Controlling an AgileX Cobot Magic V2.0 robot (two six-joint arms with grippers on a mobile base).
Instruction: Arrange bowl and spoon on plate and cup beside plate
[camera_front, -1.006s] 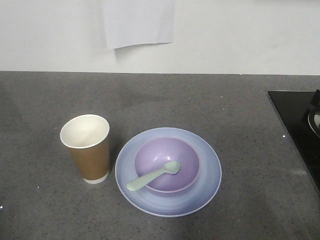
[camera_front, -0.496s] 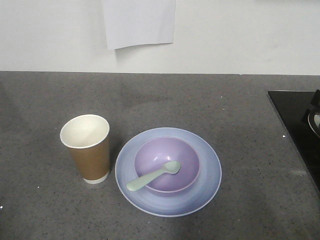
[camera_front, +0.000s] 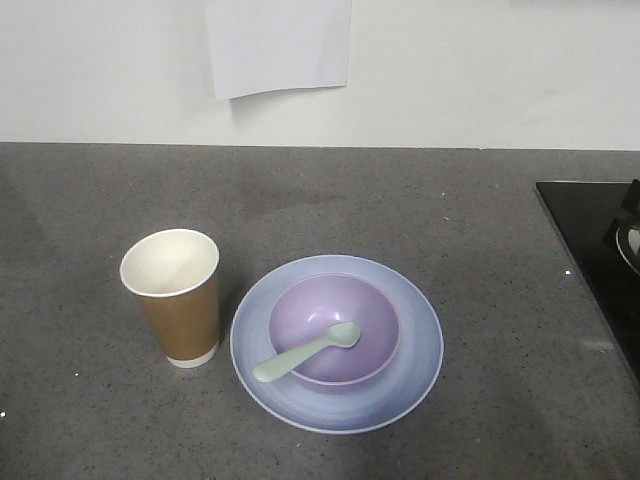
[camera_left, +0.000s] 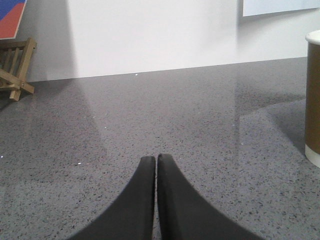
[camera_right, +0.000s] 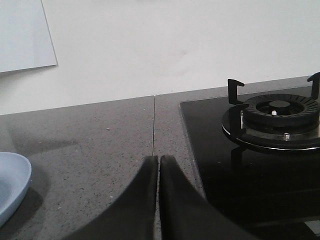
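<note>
The lavender bowl (camera_front: 333, 330) sits in the middle of the pale blue plate (camera_front: 412, 345) on the grey counter. The mint-green spoon (camera_front: 306, 352) lies in the bowl, its handle resting over the front-left rim. The brown paper cup (camera_front: 173, 296) stands upright just left of the plate, and its edge (camera_left: 313, 100) shows at the right of the left wrist view. My left gripper (camera_left: 155, 159) is shut and holds nothing, low over bare counter left of the cup. My right gripper (camera_right: 158, 159) is shut and holds nothing, with the plate's rim (camera_right: 12, 185) to its left.
A black gas hob (camera_front: 595, 255) with a burner (camera_right: 277, 117) occupies the counter's right side. A white wall with a sheet of paper (camera_front: 278, 45) closes the back. A wooden stand (camera_left: 15, 67) is at the far left.
</note>
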